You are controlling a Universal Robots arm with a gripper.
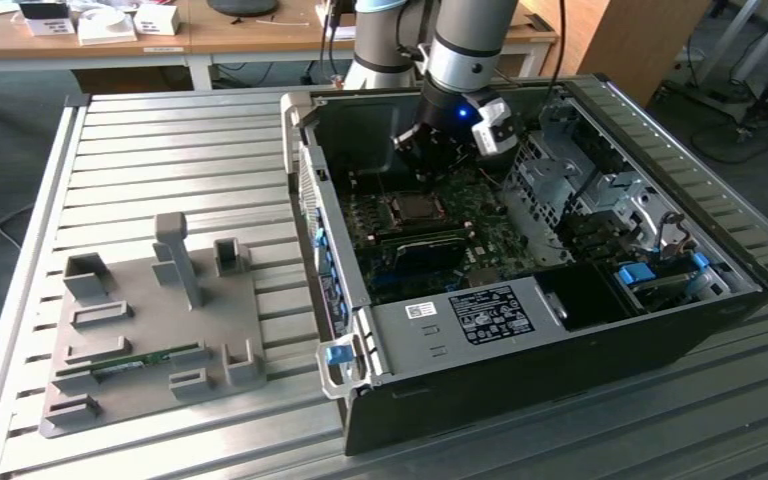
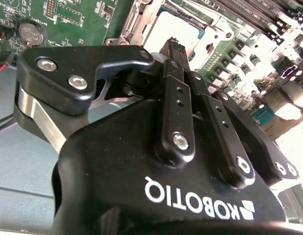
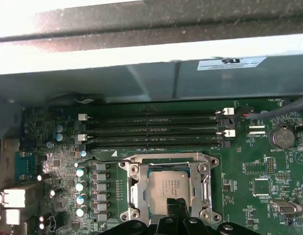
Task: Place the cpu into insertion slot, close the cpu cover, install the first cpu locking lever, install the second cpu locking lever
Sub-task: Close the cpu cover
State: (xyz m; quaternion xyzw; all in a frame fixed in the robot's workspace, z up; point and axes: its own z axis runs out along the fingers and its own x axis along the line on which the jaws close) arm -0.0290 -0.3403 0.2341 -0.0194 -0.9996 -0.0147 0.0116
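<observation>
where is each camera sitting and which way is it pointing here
Exterior view: off the arm, high above the slatted table, looking down into the open computer case; arm and gripper show.
First wrist view: on the arm, facing the motherboard and the cpu framed by the cpu cover; the gripper tip shows.
Second wrist view: behind the gripper, looking along its shut jaws.
Both wrist views share the cpu and gripper.

Just past the black fingers (image 3: 178,209) the cpu (image 3: 165,186) is silvery grey, the cpu cover (image 3: 138,190) beside them is shiny silver, and the board (image 3: 254,161) around them is green with little silver dots.
</observation>
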